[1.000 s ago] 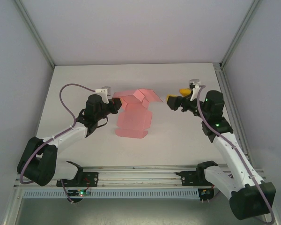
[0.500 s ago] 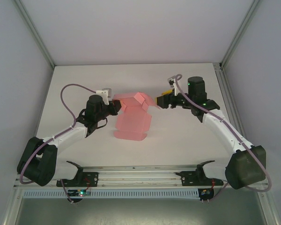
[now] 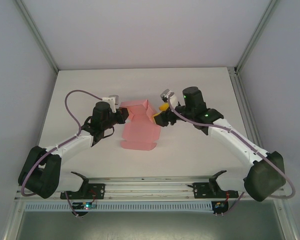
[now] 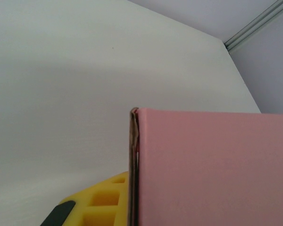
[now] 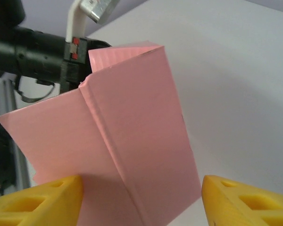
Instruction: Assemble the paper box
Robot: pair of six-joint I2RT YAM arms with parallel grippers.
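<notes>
The pink paper box [image 3: 139, 133] is a partly folded card sheet in the middle of the table, its near half flat and its far panels raised. My left gripper [image 3: 123, 113] is shut on the card's far-left raised panel. In the left wrist view one yellow finger [image 4: 100, 201] presses against the card's edge and the paper box [image 4: 212, 169] hides the other. My right gripper [image 3: 159, 115] is open at the right side of the raised panels. In the right wrist view its yellow fingers [image 5: 37, 198] stand wide apart with the creased paper box [image 5: 132, 132] between them.
The white table [image 3: 200, 145] is bordered by an aluminium frame rail [image 3: 140, 192] along the near edge and grey walls on the other sides. The left arm's black wrist [image 5: 37, 47] shows behind the card in the right wrist view.
My right arm has swung left across the table to the card's right side. The raised panels have folded in and stand steeper. My left arm has stayed put, still holding.
</notes>
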